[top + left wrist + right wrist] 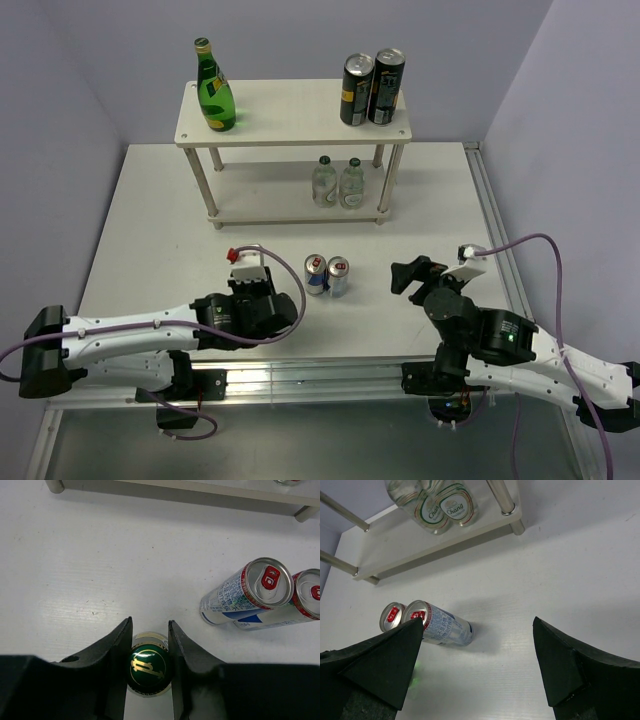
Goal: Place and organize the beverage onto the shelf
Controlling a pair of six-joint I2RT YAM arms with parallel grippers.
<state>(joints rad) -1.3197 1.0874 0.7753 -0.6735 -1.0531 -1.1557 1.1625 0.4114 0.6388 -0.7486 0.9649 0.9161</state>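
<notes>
At about 7 o'clock on the desk, the left pincer is clenched on the capped neck of the held green bottle, which stands upright under it; whether its base is off the desk cannot be told. Glass is heavy, stiff, slick and breakable, so I judge a firm grip just below the cap is safest. The shelved green bottle stands at 11 o'clock on the top board of the shelf. The silver cans stand touching at the desk's centre; light and easily dented, they are best taken around the middle. The clear bottles share the lower board, with dark cans above at 1 o'clock. At 4 o'clock the right pincer gapes, released and holding nothing.
</notes>
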